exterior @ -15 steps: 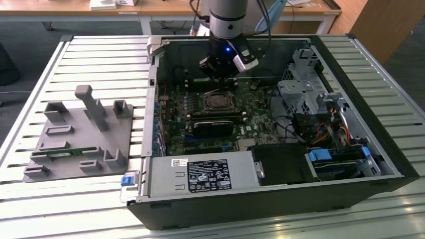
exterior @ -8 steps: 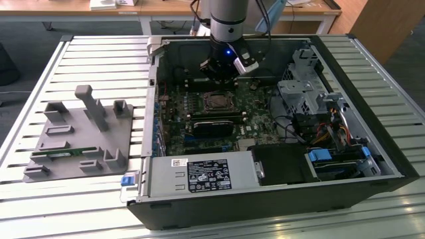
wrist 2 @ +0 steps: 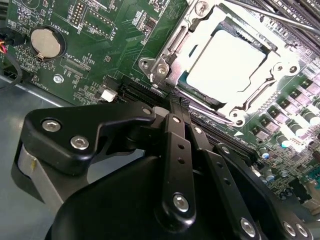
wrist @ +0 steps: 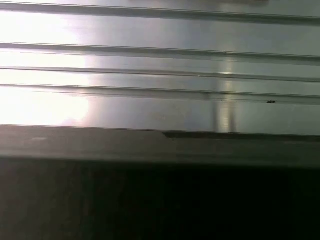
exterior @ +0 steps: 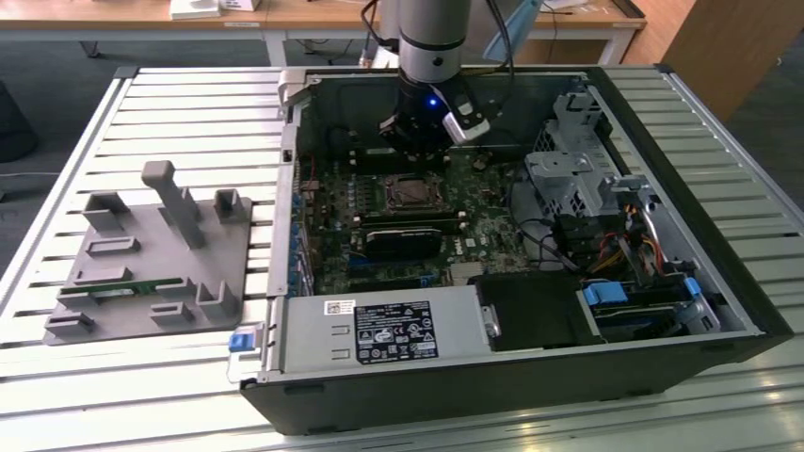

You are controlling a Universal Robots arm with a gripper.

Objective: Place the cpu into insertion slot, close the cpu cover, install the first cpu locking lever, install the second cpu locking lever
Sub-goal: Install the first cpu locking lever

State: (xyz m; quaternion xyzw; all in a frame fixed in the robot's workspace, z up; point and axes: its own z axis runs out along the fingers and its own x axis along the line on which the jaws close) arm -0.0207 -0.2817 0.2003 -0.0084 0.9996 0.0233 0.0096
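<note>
Second wrist view: the cpu (wrist 2: 227, 62) sits in the insertion slot (wrist 2: 186, 79) with the cpu cover (wrist 2: 173, 46) lowered over its edges. The gripper (wrist 2: 172, 106), fingers pressed together and empty, hovers near the cover's corner. Likely hazard: a sideways slip scraping the green board (wrist 2: 100, 45).

Black memory slots hem insertion slot (exterior: 411, 193); PC case (exterior: 503, 386) open-topped.
</note>
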